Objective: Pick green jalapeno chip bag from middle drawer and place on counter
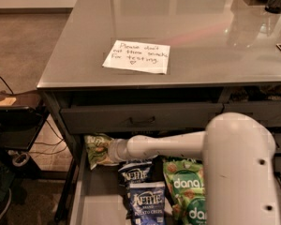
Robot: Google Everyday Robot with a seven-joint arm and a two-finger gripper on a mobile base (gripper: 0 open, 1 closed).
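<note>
Olive-green crinkly jalapeno chip bag (pixel 97 150) is at the back left of the deep grey metal drawer (pixel 100 203), the white gripper (pixel 111 150) meeting it, whether gripping I cannot tell.

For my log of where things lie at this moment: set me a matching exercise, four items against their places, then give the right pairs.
Items:
1. green jalapeno chip bag
2. handwritten note
3. Kettle bags
4. dang bags

Places:
A. lying on the counter
B. centre of the open middle drawer
C. back left of the drawer, where the gripper has reached in
D. right part of the drawer

Pairs: 1-C, 2-A, 3-B, 4-D
</note>
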